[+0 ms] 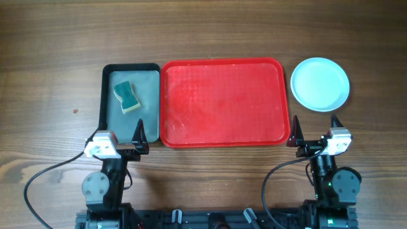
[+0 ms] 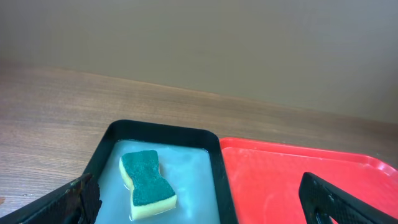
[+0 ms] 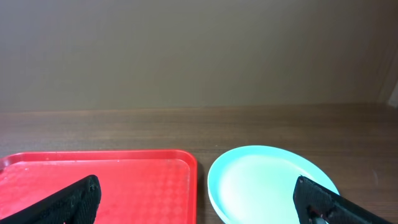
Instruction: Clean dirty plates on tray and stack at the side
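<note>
The red tray (image 1: pixel 222 102) lies mid-table with nothing on it; it also shows in the left wrist view (image 2: pixel 292 180) and the right wrist view (image 3: pixel 106 177). A pale aqua plate (image 1: pixel 320 84) sits on the table just right of the tray, also in the right wrist view (image 3: pixel 267 183). I cannot tell whether other plates lie under it. My left gripper (image 1: pixel 122 135) is open and empty at the near edge of the black tray. My right gripper (image 1: pixel 316 130) is open and empty, just in front of the plate and the red tray's right corner.
A black tray with a grey, wet-looking inside (image 1: pixel 144 95) stands left of the red tray and holds a green-and-yellow sponge (image 1: pixel 127 97), also in the left wrist view (image 2: pixel 146 185). Bare wooden table lies all around.
</note>
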